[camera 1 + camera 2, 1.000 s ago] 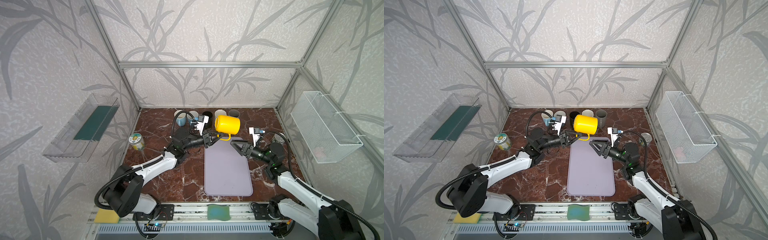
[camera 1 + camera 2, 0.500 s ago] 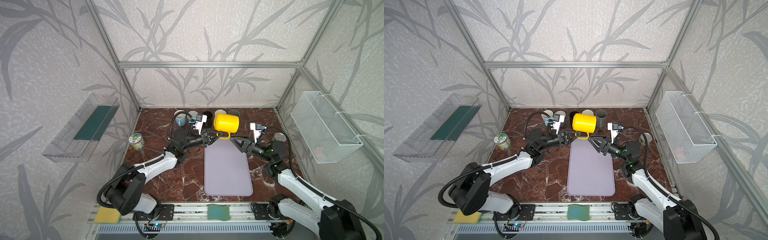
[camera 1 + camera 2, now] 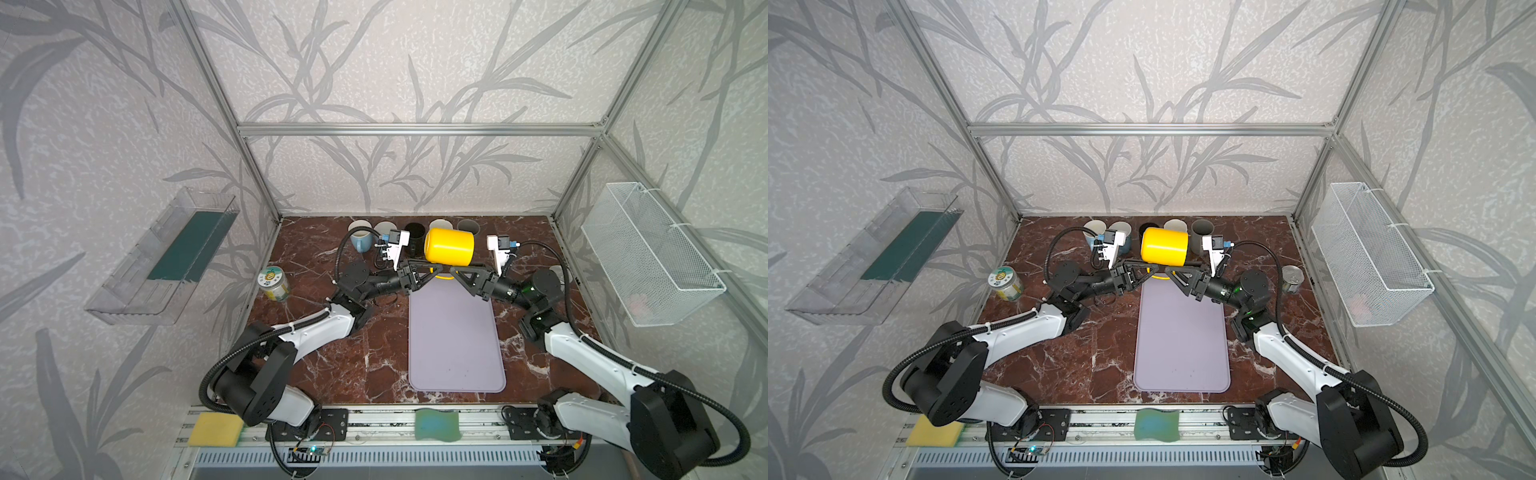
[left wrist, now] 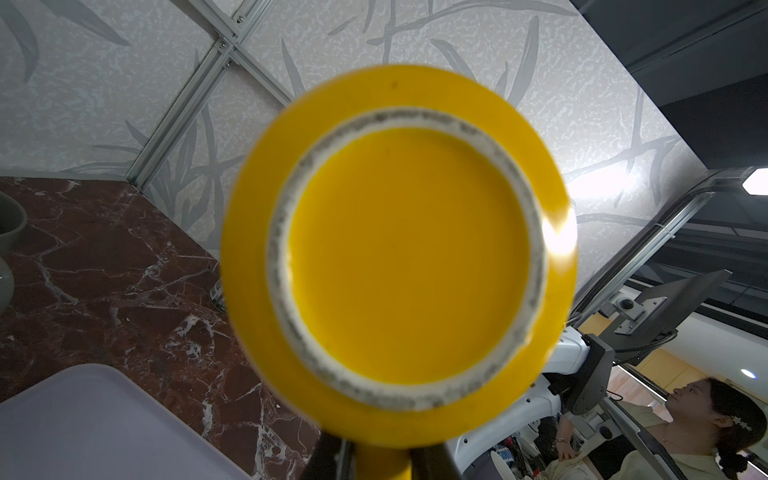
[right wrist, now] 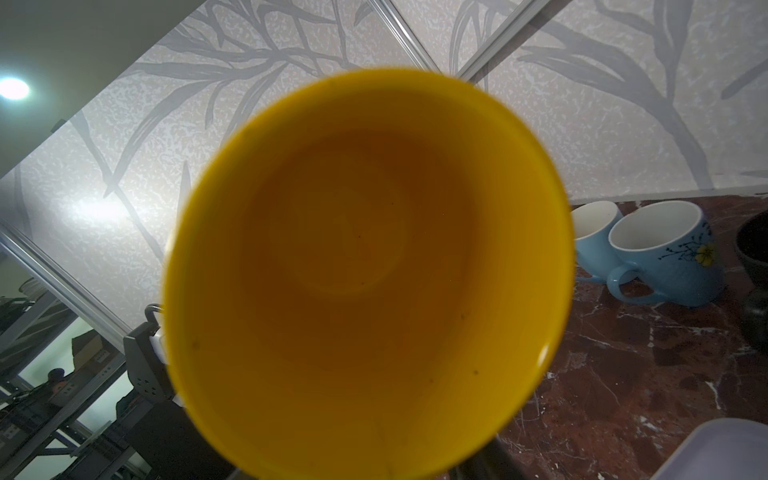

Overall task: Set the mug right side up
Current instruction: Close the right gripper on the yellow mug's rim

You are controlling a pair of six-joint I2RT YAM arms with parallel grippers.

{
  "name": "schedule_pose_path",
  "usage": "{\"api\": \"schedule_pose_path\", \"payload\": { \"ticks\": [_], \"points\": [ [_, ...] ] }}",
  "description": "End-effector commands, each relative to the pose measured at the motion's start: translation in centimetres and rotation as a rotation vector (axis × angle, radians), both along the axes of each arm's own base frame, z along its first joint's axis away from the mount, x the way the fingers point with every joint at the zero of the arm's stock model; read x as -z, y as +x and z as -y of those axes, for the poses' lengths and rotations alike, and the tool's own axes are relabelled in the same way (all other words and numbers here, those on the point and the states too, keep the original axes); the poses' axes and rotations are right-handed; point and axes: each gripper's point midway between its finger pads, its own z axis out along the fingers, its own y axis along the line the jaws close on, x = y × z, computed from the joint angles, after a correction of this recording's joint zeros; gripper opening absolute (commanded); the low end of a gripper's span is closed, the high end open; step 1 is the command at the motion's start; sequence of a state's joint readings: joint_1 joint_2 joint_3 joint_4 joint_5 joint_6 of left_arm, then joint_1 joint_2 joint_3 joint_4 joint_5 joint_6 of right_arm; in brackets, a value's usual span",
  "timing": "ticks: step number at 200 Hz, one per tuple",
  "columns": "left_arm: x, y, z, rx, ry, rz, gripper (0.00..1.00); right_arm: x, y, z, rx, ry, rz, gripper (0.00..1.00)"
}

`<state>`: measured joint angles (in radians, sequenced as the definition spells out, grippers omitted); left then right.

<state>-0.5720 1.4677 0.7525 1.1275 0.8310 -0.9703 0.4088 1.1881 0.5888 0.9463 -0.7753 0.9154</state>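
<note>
The yellow mug hangs on its side in the air over the far end of the lilac mat. Its base faces the left wrist camera and its mouth faces the right wrist camera. My left gripper is shut on the handle, which points down under the mug. My right gripper sits just under the mug's mouth end, jaws apart, one finger showing beside the rim. Whether it touches the mug is hidden.
Several mugs stand along the back wall, among them a blue one, a black one and a grey one. A jar stands at the left, a tin can at the right. A wire basket hangs on the right wall.
My right gripper has come up and left to the mug's mouth end, its jaws narrowing a little. The left gripper has carried the mug slightly left, still shut on the handle.
</note>
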Motion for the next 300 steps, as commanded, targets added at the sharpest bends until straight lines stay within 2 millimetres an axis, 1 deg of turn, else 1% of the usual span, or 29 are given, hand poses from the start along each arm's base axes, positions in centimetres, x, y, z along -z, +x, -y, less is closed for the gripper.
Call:
{"api": "schedule_pose_path", "payload": {
  "ticks": [1, 48, 105, 144, 167, 218, 251, 258, 276, 294, 300],
  "points": [
    [-3.3, -1.4, -1.0, 0.014, -0.080, 0.123, 0.00, -3.2, -0.3, -0.2, -0.013, 0.068, 0.093, 0.47],
    [-3.1, -1.2, -1.3, 0.008, -0.079, 0.120, 0.00, -4.1, 0.0, -0.5, -0.024, 0.108, 0.100, 0.42],
    [-3.0, -1.2, -1.5, 0.011, -0.090, 0.117, 0.00, -4.5, 0.1, -0.8, -0.029, 0.127, 0.098, 0.32],
    [-2.9, -1.2, -1.6, 0.015, -0.090, 0.115, 0.00, -4.7, 0.0, -0.9, -0.040, 0.139, 0.102, 0.14],
    [-2.9, -1.3, -1.5, 0.020, -0.090, 0.116, 0.00, -4.8, 0.0, -1.0, -0.045, 0.149, 0.101, 0.00],
    [-2.5, -1.3, -1.4, 0.031, -0.081, 0.103, 0.00, -4.8, 0.0, -0.9, -0.042, 0.156, 0.099, 0.00],
    [-2.1, -1.0, -1.3, 0.030, -0.065, 0.088, 0.09, -4.9, 0.0, -0.9, -0.039, 0.156, 0.104, 0.00],
    [-2.0, -1.0, -1.3, 0.029, -0.061, 0.090, 0.18, -4.8, -0.1, -0.9, -0.040, 0.155, 0.102, 0.00],
    [-2.0, -1.3, -1.2, 0.046, -0.052, 0.107, 0.32, -4.9, -0.2, -0.8, -0.037, 0.154, 0.106, 0.00],
    [-2.1, -1.3, -1.0, 0.061, -0.050, 0.103, 0.51, -4.9, -0.2, -0.8, -0.033, 0.148, 0.106, 0.00],
    [-2.0, -1.3, -1.0, 0.061, -0.049, 0.099, 0.55, -4.9, -0.2, -0.7, -0.030, 0.147, 0.108, 0.00]
  ]
}}
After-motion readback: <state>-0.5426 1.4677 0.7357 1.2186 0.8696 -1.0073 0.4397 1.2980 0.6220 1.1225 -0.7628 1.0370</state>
